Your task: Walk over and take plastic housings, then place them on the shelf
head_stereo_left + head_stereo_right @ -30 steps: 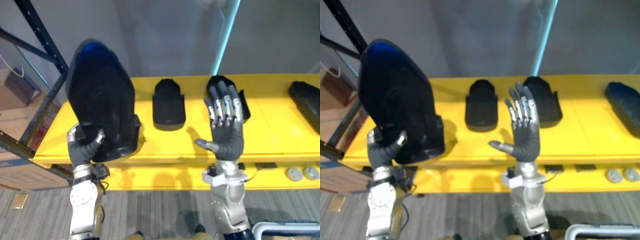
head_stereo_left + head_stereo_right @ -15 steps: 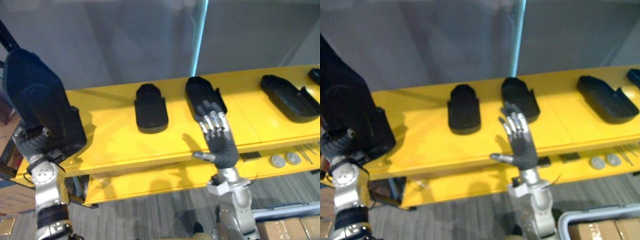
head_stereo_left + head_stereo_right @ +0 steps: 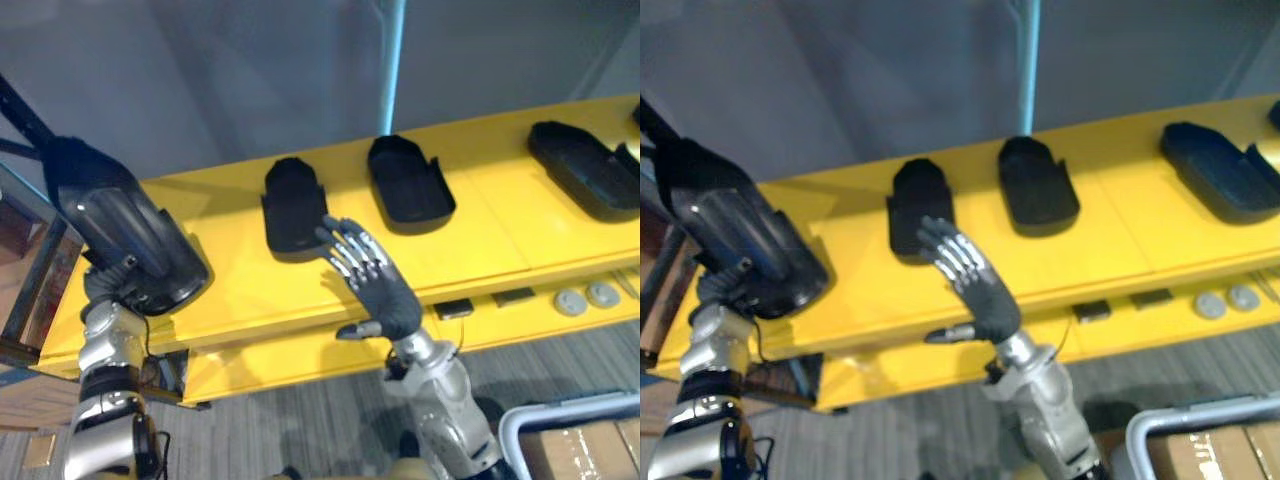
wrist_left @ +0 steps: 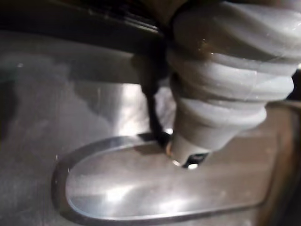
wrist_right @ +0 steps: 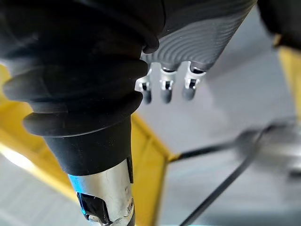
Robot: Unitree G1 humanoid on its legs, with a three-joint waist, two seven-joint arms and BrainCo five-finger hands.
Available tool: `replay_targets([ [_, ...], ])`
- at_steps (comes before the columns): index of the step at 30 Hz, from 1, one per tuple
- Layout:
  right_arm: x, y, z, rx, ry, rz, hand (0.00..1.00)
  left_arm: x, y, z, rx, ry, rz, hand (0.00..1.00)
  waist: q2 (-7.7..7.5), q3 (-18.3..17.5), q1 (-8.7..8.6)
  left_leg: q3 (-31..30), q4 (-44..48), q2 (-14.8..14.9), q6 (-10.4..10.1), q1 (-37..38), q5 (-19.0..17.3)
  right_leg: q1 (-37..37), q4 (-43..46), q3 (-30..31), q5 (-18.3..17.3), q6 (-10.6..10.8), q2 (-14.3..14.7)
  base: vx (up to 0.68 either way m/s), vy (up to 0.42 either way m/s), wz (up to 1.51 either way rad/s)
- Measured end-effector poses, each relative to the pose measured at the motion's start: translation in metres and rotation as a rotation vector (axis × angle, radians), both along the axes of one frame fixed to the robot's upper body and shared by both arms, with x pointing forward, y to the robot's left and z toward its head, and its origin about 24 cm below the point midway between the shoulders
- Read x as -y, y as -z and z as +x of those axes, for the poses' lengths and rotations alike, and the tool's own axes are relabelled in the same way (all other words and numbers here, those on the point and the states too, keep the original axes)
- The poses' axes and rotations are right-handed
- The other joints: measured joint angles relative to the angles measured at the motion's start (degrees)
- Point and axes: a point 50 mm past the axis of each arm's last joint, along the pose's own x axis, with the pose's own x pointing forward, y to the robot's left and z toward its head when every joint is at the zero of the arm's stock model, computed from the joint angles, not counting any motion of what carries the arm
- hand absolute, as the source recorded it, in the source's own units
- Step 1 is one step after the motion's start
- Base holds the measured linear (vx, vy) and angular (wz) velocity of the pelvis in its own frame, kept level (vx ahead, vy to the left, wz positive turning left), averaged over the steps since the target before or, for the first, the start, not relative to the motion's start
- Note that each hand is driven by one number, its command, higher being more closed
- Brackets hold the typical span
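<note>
Now placing: your left hand [image 3: 104,295] has fingers clamped on the housing [image 3: 125,230] over the left end of the shelf [image 3: 490,225], right hand [image 3: 388,300] fingers apart; next, lower it flat and release.

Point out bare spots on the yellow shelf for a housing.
Bare shelf lies between the middle housing and the long housing. Another patch sits between the big housing in the left hand and the small housing. The open right hand crowds the front there.

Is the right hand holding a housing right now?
No, the right hand is open and empty, raised before the yellow shelf; the left hand grips the black housing.
</note>
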Motion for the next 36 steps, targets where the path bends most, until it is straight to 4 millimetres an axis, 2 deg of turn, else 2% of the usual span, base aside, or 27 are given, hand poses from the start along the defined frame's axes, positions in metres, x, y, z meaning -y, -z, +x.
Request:
replay_targets([
  [4, -0.029, -0.017, -0.006, 0.134, -0.165, -0.052, 0.0, 0.02, -0.005, 0.019, -0.011, 0.142, -0.008, 1.0, 0.67, 1.32, 0.17, -2.29, 1.13, -0.11, 0.18, -1.94, 0.14, -0.99, 0.82, -0.77, 0.1, -0.05, -0.33, -0.08, -0.021, 0.13],
  [7, -0.032, -0.025, -0.002, 0.183, -0.163, -0.084, 0.0, 0.027, -0.017, 0.03, 0.002, 0.205, 0.009, 1.0, 0.89, 3.9, 0.39, -4.17, 1.76, -0.5, 0.26, -3.06, 0.19, -1.9, 2.41, -1.58, -0.15, -0.07, -0.87, -0.1, 0.005, 0.17],
  [13, -0.034, -0.022, 0.001, 0.148, -0.159, -0.11, 0.0, 0.004, -0.027, 0.026, -0.049, 0.137, 0.051, 1.0, 0.88, 5.85, 0.47, -4.3, 1.83, -0.68, 0.55, -4.16, 0.44, -3.88, 4.37, -1.32, -0.55, -0.13, -1.21, -0.03, 0.0, 0.01],
  [20, -0.036, -0.014, -0.002, 0.117, -0.151, -0.142, 0.0, -0.006, -0.029, 0.024, -0.112, 0.041, 0.087, 1.0, 0.94, 6.86, 0.27, -4.28, 1.89, -0.61, 0.56, -3.9, 0.45, -4.59, 6.38, -1.01, -1.77, -0.11, -1.32, 0.0, -0.001, -0.01],
  [21, -0.036, -0.015, -0.002, 0.115, -0.144, -0.14, 0.0, -0.009, -0.034, 0.025, -0.105, 0.031, 0.097, 0.0, 0.9, 7.73, 0.25, -4.16, 1.91, -0.6, 0.55, -3.92, 0.46, -5.11, 7.23, -0.74, -2.07, -0.1, -1.37, -0.05, -0.003, -0.06],
  [28, -0.038, -0.018, -0.005, 0.101, -0.128, -0.123, 0.0, -0.019, -0.059, 0.031, -0.067, -0.032, 0.114, 0.0, 0.6, 10.89, 0.02, -3.47, 2.02, -0.91, 0.86, -4.92, 0.78, -7.46, 9.03, 0.28, -2.18, -0.14, -1.83, -0.02, 0.004, -0.05],
  [36, -0.036, -0.026, -0.007, 0.117, -0.109, -0.095, 0.0, -0.023, -0.072, 0.033, -0.041, -0.063, 0.128, 0.0, 0.14, 12.96, -0.2, -3.06, 2.66, -0.91, 0.85, -5.68, 0.76, -9.16, 10.75, 1.29, -2.67, -0.17, -1.96, -0.01, 0.002, -0.02],
])
